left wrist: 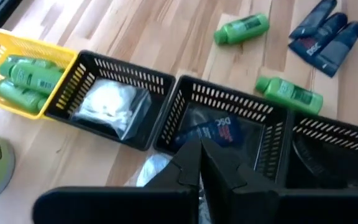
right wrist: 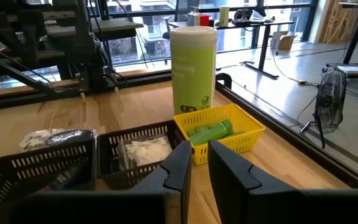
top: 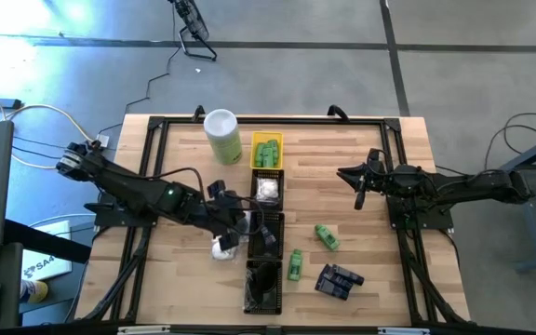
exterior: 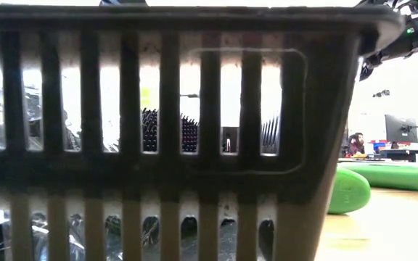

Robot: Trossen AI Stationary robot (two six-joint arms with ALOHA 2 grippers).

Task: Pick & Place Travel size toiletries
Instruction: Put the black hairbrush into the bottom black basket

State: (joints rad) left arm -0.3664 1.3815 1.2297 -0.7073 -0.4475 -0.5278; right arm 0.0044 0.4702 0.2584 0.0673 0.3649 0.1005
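Observation:
My left gripper (top: 238, 230) (left wrist: 201, 152) is shut and slants down beside the middle black tray (left wrist: 272, 124), which holds a dark blue packet (left wrist: 219, 130). A white clear-wrapped piece (top: 221, 247) (left wrist: 149, 173) lies on the table just below it, partly hidden by the fingers. On the table beyond the trays lie two green bottles (top: 327, 235) (top: 295, 264) and some dark blue packets (top: 340, 280). My right gripper (top: 361, 189) (right wrist: 199, 163) hangs over the table's right half, its fingers a narrow gap apart with nothing between them. My left gripper stands with shut fingers (left wrist: 188, 165) over the white wrapped piece (left wrist: 149, 173), slanting down from the table's left side. The fingers are well above it, so they do not touch it.
The trays stand in a row down the table's middle. A yellow one (top: 266, 163) holds green bottles, a black one (top: 268, 190) holds white pieces, and another black one (top: 262, 286) stands at the near edge. A tall pale-green canister (top: 222, 136) stands at the far left.

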